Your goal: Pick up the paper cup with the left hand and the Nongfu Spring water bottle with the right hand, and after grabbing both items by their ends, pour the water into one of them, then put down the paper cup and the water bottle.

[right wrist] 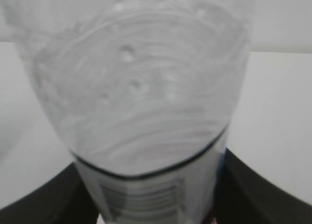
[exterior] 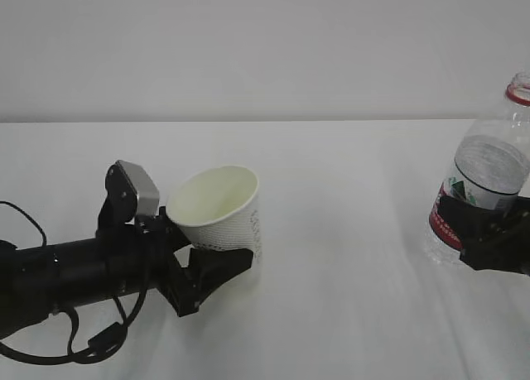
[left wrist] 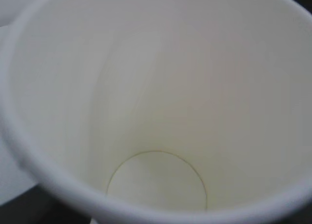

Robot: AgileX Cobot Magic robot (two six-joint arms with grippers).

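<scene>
The paper cup [exterior: 222, 204] is white and tilted, its mouth turned up and to the left. My left gripper [exterior: 211, 260] is shut on its lower wall from the left. The left wrist view looks straight into the cup [left wrist: 161, 87]; its inside looks dry, and the fingers are hidden. The Nongfu Spring water bottle [exterior: 484, 177] stands at the right edge, top leaning right, uncapped, with a red neck ring. My right gripper [exterior: 486, 224] is shut on it at the red label. The bottle [right wrist: 141, 87] fills the right wrist view between black fingers [right wrist: 39, 204]. The water is hard to make out.
The white table [exterior: 348, 231] spreads between the two arms under a plain white back wall. The left arm's black body and loose cables [exterior: 74, 272] lie low across the front left. A grey block [exterior: 137, 190] sits above its wrist.
</scene>
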